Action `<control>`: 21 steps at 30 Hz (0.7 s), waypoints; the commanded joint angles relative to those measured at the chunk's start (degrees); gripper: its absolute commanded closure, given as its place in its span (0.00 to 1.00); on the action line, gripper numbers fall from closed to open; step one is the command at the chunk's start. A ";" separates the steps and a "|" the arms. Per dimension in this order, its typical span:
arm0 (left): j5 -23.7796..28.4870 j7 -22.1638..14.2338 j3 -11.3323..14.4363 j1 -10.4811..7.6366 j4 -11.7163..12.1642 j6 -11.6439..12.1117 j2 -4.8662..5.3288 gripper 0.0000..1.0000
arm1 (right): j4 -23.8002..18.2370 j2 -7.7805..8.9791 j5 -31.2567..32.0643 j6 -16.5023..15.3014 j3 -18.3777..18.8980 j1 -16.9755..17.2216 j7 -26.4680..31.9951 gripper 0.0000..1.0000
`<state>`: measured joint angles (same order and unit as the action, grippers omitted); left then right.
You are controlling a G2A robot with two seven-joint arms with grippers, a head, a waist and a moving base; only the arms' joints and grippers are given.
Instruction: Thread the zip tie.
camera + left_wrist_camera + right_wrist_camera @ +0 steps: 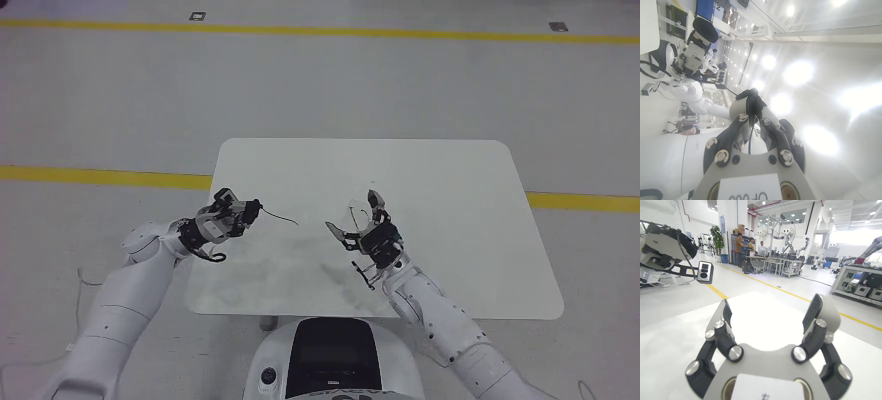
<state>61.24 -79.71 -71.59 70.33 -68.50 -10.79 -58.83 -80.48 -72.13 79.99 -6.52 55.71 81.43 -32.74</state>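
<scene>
My left gripper (243, 212) hangs over the left part of the white table (450, 200), shut on a thin black zip tie (280, 216) whose free end points toward the right arm. In the left wrist view the tie (750, 138) runs between the closed black-padded fingertips (753, 102). My right gripper (354, 216) is a short way to the right, open with nothing between its ribbed pads (727, 312). From the right wrist view, the left gripper (668, 243) sits up and off to one side, the tie (687, 257) hanging across it.
The tabletop (761, 321) under both grippers is white. Yellow floor lines (100, 176) run behind the table. Workbenches and other machines (780, 262) stand far off in the room.
</scene>
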 commanded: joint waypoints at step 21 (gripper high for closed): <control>-0.64 3.48 0.73 1.12 -10.74 -1.56 0.44 1.00 | -7.30 1.91 -7.17 -11.09 9.11 5.64 -2.44 0.00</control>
<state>60.63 -76.32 -70.85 71.29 -78.44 -12.22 -58.42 -87.32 -70.32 73.10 -17.07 64.31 86.68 -35.14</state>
